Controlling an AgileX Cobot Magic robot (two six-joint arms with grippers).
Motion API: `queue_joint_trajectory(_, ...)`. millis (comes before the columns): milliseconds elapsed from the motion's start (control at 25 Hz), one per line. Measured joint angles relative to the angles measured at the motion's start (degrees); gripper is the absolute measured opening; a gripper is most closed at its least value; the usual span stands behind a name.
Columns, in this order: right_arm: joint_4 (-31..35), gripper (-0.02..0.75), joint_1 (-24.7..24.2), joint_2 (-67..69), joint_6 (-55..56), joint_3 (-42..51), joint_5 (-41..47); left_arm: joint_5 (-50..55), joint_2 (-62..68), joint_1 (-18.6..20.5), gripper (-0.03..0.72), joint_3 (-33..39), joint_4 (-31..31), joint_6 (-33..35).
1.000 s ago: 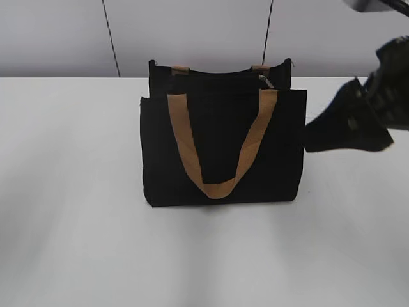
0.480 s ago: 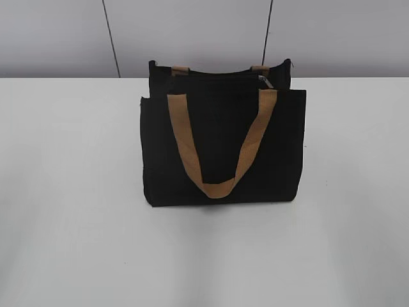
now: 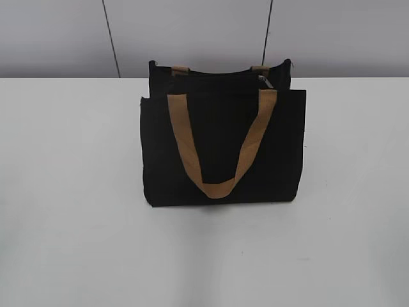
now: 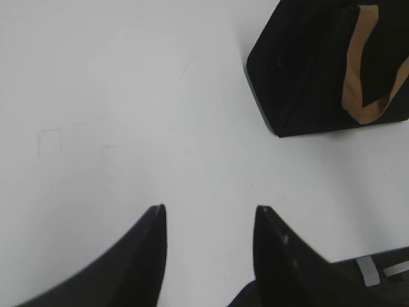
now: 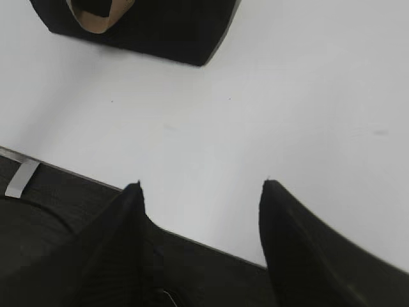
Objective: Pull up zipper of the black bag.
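The black bag [image 3: 220,147] stands upright on the white table, its tan handle hanging down the front. The zipper [image 3: 220,75] runs along its top edge, with the small silver pull tab [image 3: 266,81] near the right end. Neither gripper shows in the exterior view. In the left wrist view my left gripper [image 4: 208,214] is open and empty over bare table, with the bag [image 4: 319,70] far off at upper right. In the right wrist view my right gripper [image 5: 201,185] is open and empty near the table's front edge, with the bag [image 5: 166,29] at the top left.
The white table [image 3: 70,192] spreads round the bag on all sides. A grey wall with dark seams stands behind it. The table's dark front edge [image 5: 77,192] shows in the right wrist view.
The right arm, which was in view at the right of the bag one second ago, has drawn out of the exterior view. The bag has not moved.
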Motion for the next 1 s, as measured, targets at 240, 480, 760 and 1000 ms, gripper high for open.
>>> queue_joint_trajectory(240,-2.5,0.428,0.0,-7.63,2.79,2.74,-0.65,0.67,-1.68,0.0,0.337,3.56,-0.12,0.26)
queue_joint_trajectory(480,-4.58,0.411,0.0,-8.02,3.35,2.86,-1.12,-0.46,-2.06,0.0,0.337,5.05,-0.99,0.93)
queue_joint_trajectory(760,-4.92,0.41,0.0,-8.06,3.41,2.9,-1.27,-0.69,-2.06,0.0,0.335,5.05,-1.43,1.9)
queue_joint_trajectory(1000,-4.92,0.41,0.0,-8.06,3.41,2.9,-1.37,-0.69,-2.06,0.0,0.335,5.05,-1.52,1.9)
